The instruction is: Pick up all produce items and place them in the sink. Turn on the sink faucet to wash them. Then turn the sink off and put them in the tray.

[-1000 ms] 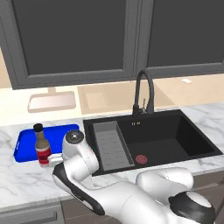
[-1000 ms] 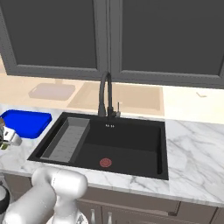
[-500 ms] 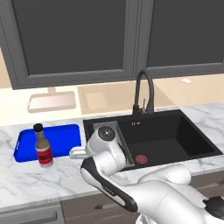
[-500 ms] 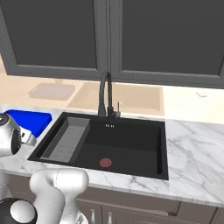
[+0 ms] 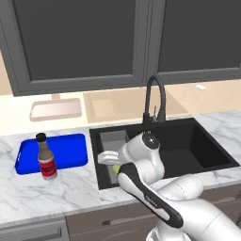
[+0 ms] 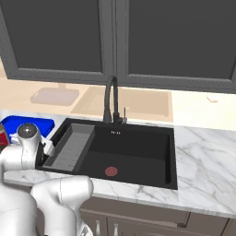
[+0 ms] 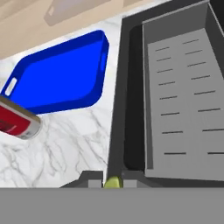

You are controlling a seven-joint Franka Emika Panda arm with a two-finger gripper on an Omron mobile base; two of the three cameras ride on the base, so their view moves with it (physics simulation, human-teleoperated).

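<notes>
End effector [image 7: 112, 180] clamped on lime [image 7: 112, 183], arm bent over sink's [image 5: 214, 148] left rim

The tabletop [image 5: 70, 188] looks like polished white marble with grey veining, smooth and faintly glossy. Set into it, the sink [image 6: 138, 152] is a matt black, stone-like basin; the rack insert [image 7: 183, 100] at its left end is dull grey, plastic-looking, with thin slots. The faucet [image 5: 155, 101] is black with a satin sheen. The tray [image 5: 66, 150] near the tabletop's left edge is bright blue, smooth, glossy plastic. The bottle [image 5: 46, 157] shows brown glassy sides, a red paper-like label and a matt black cap. The fruit [image 7: 112, 183] has a smooth yellow-green skin. The cabinet doors [image 6: 115, 37] above are dark grey and matt.
</notes>
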